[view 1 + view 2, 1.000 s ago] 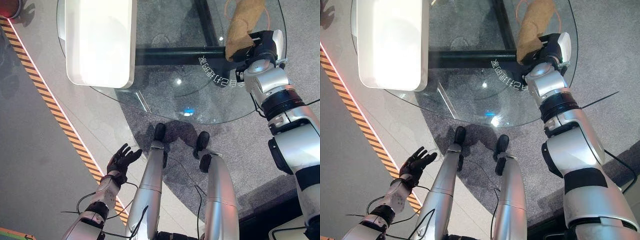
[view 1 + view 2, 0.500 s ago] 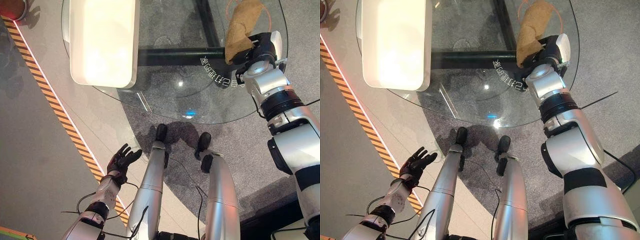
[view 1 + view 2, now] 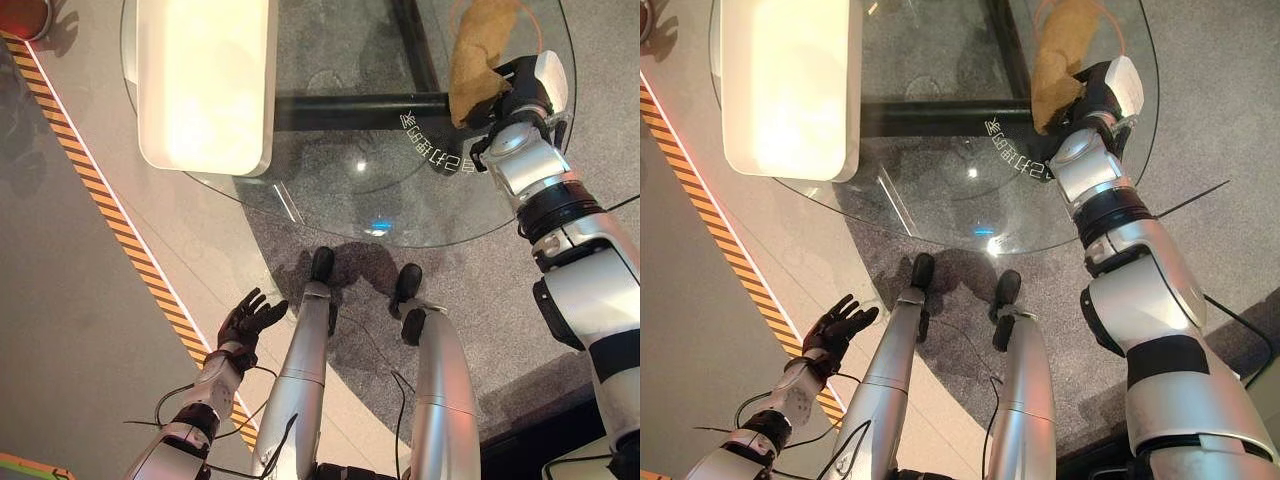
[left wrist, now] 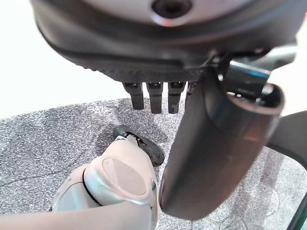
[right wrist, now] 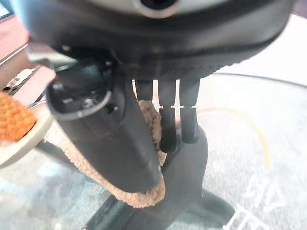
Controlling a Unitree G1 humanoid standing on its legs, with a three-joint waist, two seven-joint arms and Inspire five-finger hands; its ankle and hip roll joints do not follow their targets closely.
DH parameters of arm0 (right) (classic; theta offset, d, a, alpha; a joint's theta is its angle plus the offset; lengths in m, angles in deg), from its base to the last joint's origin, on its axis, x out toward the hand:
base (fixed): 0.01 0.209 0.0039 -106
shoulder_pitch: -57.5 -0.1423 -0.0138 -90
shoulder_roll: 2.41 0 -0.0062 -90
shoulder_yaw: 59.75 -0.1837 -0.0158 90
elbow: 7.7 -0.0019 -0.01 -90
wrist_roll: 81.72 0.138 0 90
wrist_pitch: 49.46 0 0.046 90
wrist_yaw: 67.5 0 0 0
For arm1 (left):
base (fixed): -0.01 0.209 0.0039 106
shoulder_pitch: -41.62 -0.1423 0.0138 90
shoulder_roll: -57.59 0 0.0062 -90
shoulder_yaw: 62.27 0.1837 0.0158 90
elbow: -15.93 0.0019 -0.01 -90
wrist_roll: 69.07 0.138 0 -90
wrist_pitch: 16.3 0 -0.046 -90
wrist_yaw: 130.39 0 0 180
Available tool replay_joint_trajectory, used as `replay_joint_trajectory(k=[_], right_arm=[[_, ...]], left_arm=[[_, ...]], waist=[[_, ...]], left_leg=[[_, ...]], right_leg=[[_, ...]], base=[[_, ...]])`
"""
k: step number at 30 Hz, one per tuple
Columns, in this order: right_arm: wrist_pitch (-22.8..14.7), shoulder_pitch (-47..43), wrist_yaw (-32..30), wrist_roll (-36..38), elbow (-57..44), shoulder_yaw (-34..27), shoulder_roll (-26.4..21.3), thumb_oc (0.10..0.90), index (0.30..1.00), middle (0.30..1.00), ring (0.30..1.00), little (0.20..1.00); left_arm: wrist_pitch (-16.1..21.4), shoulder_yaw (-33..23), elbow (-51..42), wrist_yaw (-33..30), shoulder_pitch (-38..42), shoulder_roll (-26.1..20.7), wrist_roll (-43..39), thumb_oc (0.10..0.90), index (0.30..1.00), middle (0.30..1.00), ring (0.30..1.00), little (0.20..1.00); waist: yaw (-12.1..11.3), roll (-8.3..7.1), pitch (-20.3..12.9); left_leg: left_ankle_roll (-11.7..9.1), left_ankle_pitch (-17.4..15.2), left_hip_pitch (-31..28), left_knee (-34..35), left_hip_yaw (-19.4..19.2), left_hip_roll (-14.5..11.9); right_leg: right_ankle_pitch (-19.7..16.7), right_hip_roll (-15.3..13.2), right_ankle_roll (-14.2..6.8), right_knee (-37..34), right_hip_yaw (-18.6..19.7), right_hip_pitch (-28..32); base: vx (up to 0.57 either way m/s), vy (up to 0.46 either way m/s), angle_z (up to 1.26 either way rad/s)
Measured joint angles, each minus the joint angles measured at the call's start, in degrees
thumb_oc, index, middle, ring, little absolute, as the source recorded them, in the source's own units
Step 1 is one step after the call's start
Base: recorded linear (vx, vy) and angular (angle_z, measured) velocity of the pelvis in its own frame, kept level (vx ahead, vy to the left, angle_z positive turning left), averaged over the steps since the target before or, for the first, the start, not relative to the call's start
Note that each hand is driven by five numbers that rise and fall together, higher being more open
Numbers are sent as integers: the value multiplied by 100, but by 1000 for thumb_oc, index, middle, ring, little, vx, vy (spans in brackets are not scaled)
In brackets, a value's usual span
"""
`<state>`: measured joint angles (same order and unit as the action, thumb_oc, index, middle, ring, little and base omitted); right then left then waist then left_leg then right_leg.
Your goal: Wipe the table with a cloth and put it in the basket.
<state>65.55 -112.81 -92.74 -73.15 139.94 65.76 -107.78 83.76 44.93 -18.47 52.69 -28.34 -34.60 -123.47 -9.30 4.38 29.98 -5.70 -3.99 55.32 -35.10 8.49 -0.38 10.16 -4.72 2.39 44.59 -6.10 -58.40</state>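
Observation:
A tan cloth (image 3: 475, 60) lies on the round glass table (image 3: 340, 190) at its far right side. My right hand (image 3: 515, 95) rests at the cloth's near edge. In the right wrist view its thumb (image 5: 105, 139) and curled fingers pinch the cloth (image 5: 141, 197) between them. My left hand (image 3: 245, 322) hangs low at the left, off the table and above the floor, fingers spread and holding nothing. The left wrist view shows its straight fingers (image 4: 153, 96) over grey carpet.
A long white tray-like container (image 3: 205, 80) lies on the table's left part. A thin orange loop (image 3: 540, 30) lies on the glass around the cloth. A black bar (image 3: 360, 110) runs under the glass. Orange-black striped tape (image 3: 120, 235) crosses the floor at left.
My right hand has closed its fingers on the cloth. The camera has shifted a little. The left hand has stayed where it was.

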Motion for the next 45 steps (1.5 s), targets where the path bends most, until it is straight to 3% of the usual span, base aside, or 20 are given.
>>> replay_joint_trajectory(k=[16,22,31,45], right_arm=[[-348,4,283,-1516,-76,611,-49,100,300,300,300,200],[-470,20,479,-1754,-242,617,-74,100,300,300,300,200],[-810,53,767,-1877,-381,720,-91,100,300,300,300,200],[-1336,394,1564,-1972,-1216,877,113,100,300,300,300,200]], left_arm=[[5,6,-8,7,2,1,-2,800,900,900,900,900],[11,9,-6,9,12,4,0,800,900,900,900,900],[36,10,-19,18,84,104,3,800,900,900,900,900],[34,2,-19,6,139,188,5,800,900,900,900,900]], waist=[[16,74,2],[21,76,2],[21,226,-87],[0,229,-89]], left_leg=[[-43,46,7,116,6,-8],[-72,80,11,190,7,-18],[-119,144,73,248,53,-53],[-128,168,95,324,75,-55]], right_leg=[[0,2,-5,-51,-9,-32],[-32,7,4,-69,-15,-63],[-26,4,6,-106,-112,-99],[-50,5,47,-182,-142,-113]], base=[[0,0,0],[-26,1,0],[-8,1,1],[0,0,0]])
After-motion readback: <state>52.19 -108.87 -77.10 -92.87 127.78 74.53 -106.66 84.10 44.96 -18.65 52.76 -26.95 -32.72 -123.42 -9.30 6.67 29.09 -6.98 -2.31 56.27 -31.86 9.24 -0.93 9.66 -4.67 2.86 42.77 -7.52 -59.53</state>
